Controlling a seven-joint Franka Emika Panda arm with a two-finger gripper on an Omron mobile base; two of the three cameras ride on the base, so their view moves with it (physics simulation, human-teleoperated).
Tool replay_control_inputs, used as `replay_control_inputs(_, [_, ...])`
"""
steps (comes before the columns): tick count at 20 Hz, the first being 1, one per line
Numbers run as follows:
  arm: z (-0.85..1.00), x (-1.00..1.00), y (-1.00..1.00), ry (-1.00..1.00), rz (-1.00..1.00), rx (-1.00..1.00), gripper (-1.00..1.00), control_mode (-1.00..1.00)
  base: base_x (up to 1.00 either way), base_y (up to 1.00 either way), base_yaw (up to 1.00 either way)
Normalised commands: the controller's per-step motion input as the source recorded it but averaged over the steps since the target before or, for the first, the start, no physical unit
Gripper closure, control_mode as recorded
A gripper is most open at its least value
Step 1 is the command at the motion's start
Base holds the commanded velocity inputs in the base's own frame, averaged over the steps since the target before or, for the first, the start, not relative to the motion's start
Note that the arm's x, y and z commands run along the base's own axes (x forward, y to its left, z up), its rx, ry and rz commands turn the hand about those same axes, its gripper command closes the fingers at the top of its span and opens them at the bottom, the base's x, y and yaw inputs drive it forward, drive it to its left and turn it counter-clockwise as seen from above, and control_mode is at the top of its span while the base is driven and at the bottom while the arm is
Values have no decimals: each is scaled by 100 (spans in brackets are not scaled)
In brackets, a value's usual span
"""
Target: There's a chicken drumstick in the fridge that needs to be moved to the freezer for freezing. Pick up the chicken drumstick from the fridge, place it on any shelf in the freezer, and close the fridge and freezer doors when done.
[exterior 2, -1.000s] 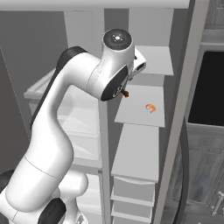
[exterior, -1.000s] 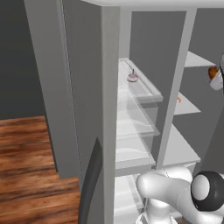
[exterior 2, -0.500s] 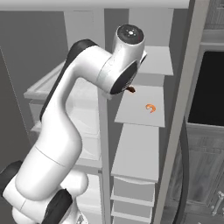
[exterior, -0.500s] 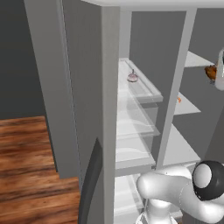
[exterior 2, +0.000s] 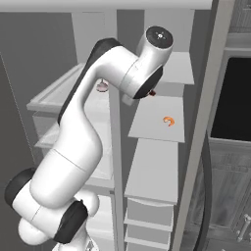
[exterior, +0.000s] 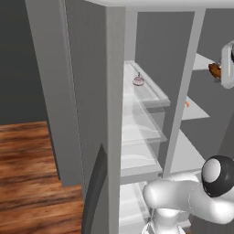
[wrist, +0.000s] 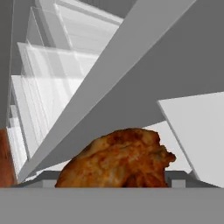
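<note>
Gripper clamped on chicken drumstick, bottom centre of hand view; freezer shelf just right, slightly above, divider left.

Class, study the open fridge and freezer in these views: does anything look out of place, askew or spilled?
Nothing is spilled or askew. The one thing off a shelf is the chicken drumstick, held in the gripper in the air in front of the freezer. An orange curled bit lies flat on a freezer shelf.

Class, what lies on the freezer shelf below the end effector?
An orange curled bit lies on the shelf. The chicken drumstick is held above it; the arm hides the shelf's back left corner.
</note>
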Motion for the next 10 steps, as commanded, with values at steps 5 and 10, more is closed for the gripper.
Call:
replay_control_inputs(5, [0, 52, 0, 1, 1, -1, 100, -100, 0, 0, 0])
replay_control_inputs(10, [8, 44, -1, 1, 2, 0, 100, -100, 0, 0, 0])
